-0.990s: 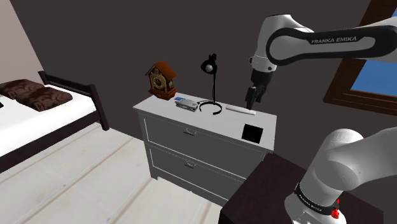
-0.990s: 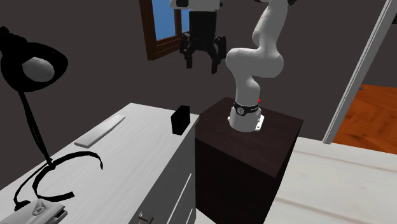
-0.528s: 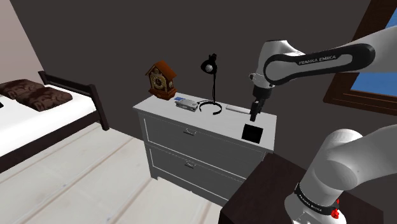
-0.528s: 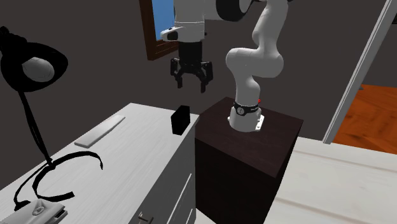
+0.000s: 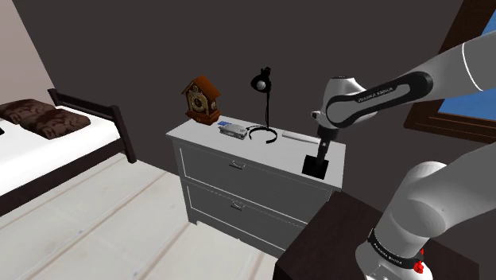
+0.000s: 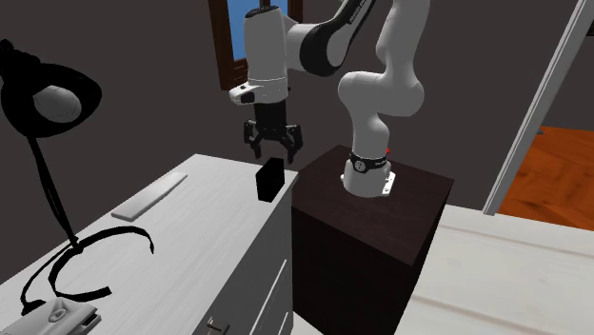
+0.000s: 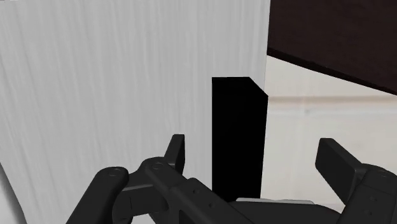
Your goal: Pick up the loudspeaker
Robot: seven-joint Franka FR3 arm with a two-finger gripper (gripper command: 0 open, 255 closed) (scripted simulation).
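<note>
Going from the left of the shoulder view, the white dresser point(image 5: 238, 171) carries a clock point(image 5: 203, 99), a black desk lamp point(image 5: 263, 83) and a flat white bar point(image 5: 300, 138). All three are well apart from the work.

The loudspeaker point(image 5: 315, 166), a small black box, stands upright at the dresser's near right corner, close to the dark stand point(image 5: 318, 246). The gripper point(image 6: 275, 150) hangs right above it, spread wide and holding nothing.

In the wrist view the box lies between the fingers point(image 7: 176, 153) but nearer one than the other, so a slight sideways correction before descending should centre it. Then go straight down until the pads flank its side faces, and close squarely. The gap left above the box is hard to judge, perhaps only a little. This close to the edge, a nudge could tip the box off.
</note>
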